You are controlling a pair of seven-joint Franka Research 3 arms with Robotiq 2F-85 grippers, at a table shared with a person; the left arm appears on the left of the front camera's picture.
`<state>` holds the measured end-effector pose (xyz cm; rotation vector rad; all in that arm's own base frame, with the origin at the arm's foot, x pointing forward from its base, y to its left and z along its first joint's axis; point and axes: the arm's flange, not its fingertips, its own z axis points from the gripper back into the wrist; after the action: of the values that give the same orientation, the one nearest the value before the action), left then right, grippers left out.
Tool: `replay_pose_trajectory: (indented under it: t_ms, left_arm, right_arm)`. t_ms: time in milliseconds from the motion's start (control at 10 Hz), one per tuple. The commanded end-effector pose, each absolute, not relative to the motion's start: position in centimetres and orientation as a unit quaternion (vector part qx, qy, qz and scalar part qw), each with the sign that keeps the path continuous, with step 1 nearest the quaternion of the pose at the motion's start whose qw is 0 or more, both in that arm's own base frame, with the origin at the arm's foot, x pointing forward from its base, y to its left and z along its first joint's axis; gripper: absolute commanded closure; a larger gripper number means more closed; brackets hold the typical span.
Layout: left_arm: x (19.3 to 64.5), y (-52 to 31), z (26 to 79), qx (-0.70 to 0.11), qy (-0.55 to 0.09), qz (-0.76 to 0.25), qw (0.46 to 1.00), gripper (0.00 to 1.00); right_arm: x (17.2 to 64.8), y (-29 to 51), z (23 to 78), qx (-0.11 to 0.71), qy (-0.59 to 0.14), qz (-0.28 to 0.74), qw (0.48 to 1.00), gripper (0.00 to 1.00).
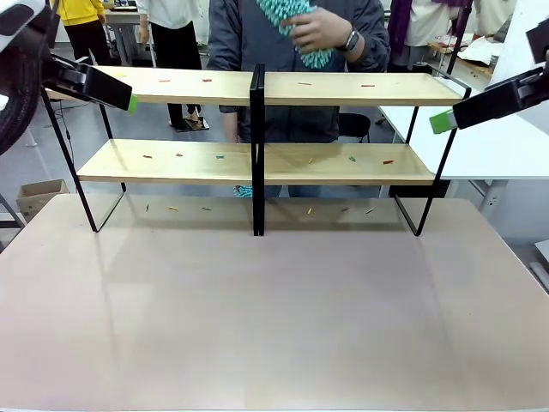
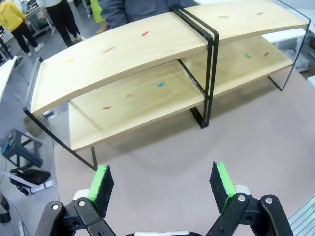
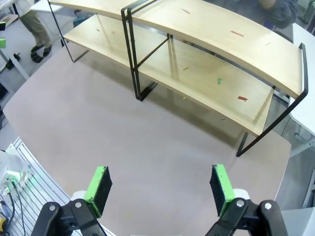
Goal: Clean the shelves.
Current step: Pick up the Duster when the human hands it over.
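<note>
Since the shelves (image 1: 197,87) are long wood boards in a thin black metal frame, I judge them stiff and not very heavy, but wide, awkward and apt to slide on the smooth tabletop (image 1: 274,318) if pushed at one end alone. The surest holds would be the black end loops at the far left and far right of the rack, or the central post (image 1: 257,146); the board edges look too smooth for a firm pinch. The small coloured scraps (image 1: 220,157) strewn over both boards look featherlight and too tiny to pick up, so they would probably sweep off more easily.

The shelves stand across the upper half of the front view, at the far side of the tabletop, with a person behind the middle holding a fluffy teal duster (image 1: 302,34) at top centre. The left hand (image 2: 162,183) hovers with its fingers spread wide and nothing between them; in its own view the rack crosses the upper part of the frame, well apart from the green pads. The right hand (image 3: 160,183) is likewise wide open and empty, with the rack along the top of its view beyond bare tabletop. In the front view the hands sit at upper left and upper right, near the ends of the upper board.
</note>
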<state>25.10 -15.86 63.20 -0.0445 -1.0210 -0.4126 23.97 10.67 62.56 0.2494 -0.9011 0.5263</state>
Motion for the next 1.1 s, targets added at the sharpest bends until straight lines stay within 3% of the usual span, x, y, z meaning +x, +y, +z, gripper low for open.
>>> replay_pose_trajectory:
  t_ms: [0,400,500,1000]
  left_arm:
    - [23.3,-14.5,59.5,-0.027,-0.506,-0.178,0.843,0.0]
    - [23.7,-14.3,59.6,-0.057,-0.514,-0.172,0.838,0.0]
    - [25.1,-15.9,63.9,-0.032,-0.508,-0.188,0.84,0.0]
    - [25.1,-15.9,63.9,-0.032,-0.508,-0.188,0.84,0.0]
  right_arm:
    - [23.5,10.4,61.1,0.114,-0.429,0.249,0.861,0.0]
    - [23.0,10.3,61.6,0.106,-0.435,0.247,0.86,0.0]
    - [22.4,10.3,62.2,0.103,-0.446,0.245,0.855,0.0]
    - [20.5,11.4,63.5,0.143,-0.469,0.183,0.852,0.0]
